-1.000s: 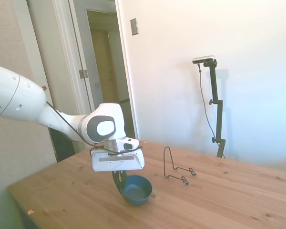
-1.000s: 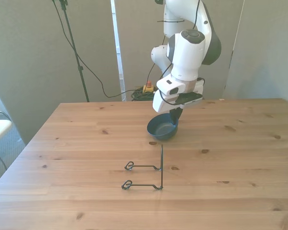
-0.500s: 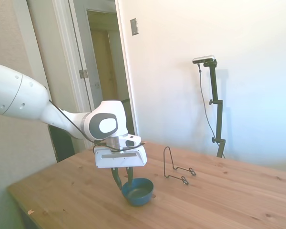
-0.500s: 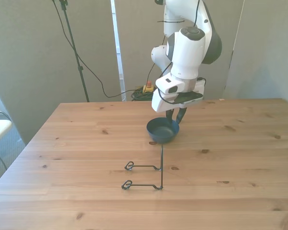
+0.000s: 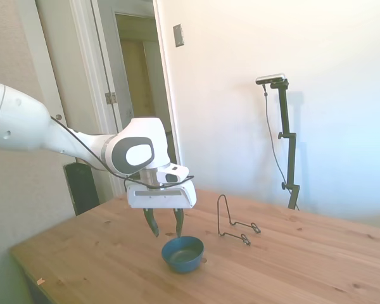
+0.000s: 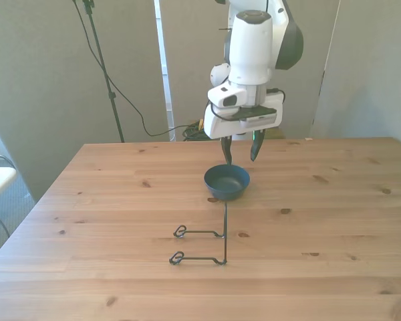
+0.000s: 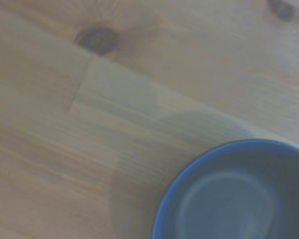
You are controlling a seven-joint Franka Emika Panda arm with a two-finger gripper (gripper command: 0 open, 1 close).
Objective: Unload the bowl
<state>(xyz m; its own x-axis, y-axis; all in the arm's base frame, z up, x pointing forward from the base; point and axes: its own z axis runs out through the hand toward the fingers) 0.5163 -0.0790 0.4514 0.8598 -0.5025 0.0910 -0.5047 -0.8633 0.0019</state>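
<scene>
The bowl (image 5: 183, 253) (image 6: 226, 182) (image 7: 239, 194) sits upright on the wooden table (image 5: 291, 266) (image 6: 87, 221), free of any grip, with the thin black wire stand (image 5: 233, 221) (image 6: 204, 244) near it but apart. The gripper (image 5: 164, 228) (image 6: 241, 152) hangs just above the bowl's rim, its two dark fingers (image 5: 152, 226) (image 6: 227, 152) spread wide and holding nothing; their tips stand clear of the bowl, over its edge rather than around it
</scene>
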